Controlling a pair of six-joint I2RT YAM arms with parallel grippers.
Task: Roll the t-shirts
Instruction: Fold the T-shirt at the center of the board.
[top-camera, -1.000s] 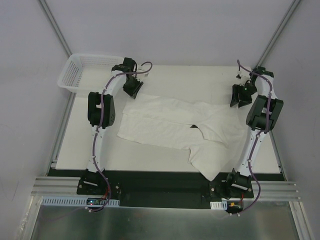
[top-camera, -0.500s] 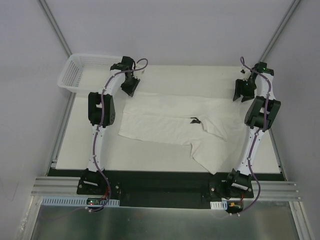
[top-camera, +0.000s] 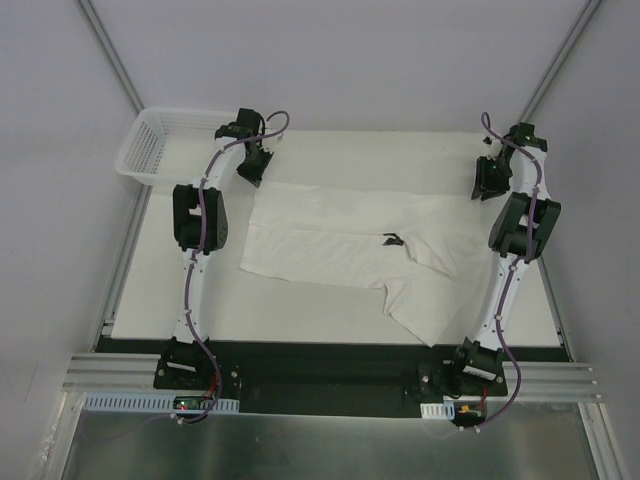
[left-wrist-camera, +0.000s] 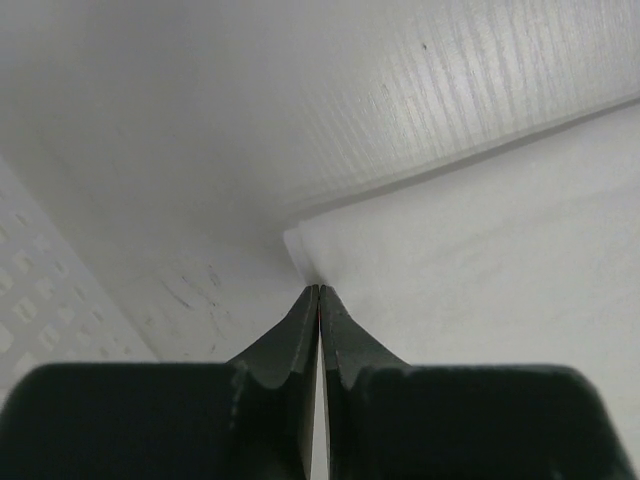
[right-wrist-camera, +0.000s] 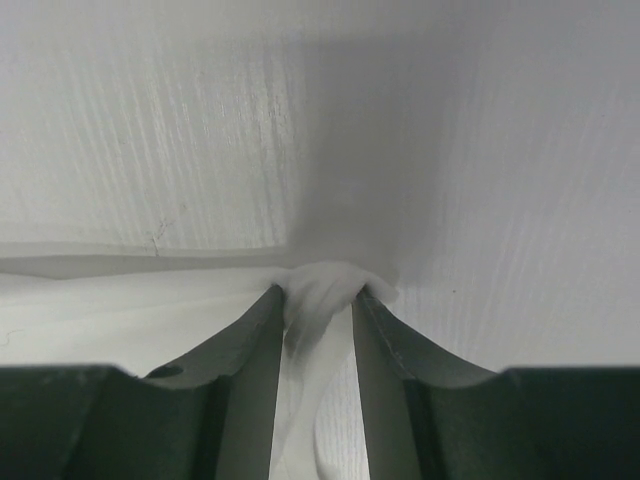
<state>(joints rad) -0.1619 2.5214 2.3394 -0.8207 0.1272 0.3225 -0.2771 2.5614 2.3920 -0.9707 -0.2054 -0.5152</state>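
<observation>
Top external: t-shirt (top-camera: 340, 240) lies flat, long axis running from my left gripper (left-wrist-camera: 318, 290) across to right gripper (right-wrist-camera: 318, 292). Left jaws pinched tight on one far corner; right half-closed around a bunched corner. Rest of cloth spreads nearward of both, so I'd roll that way.

A white t-shirt (top-camera: 320, 238) lies spread between the left end effector (top-camera: 250, 174) and right end effector (top-camera: 486, 188) at its far corners.

White mesh basket (top-camera: 150, 150) at table's (top-camera: 280, 315) far-left corner
</observation>
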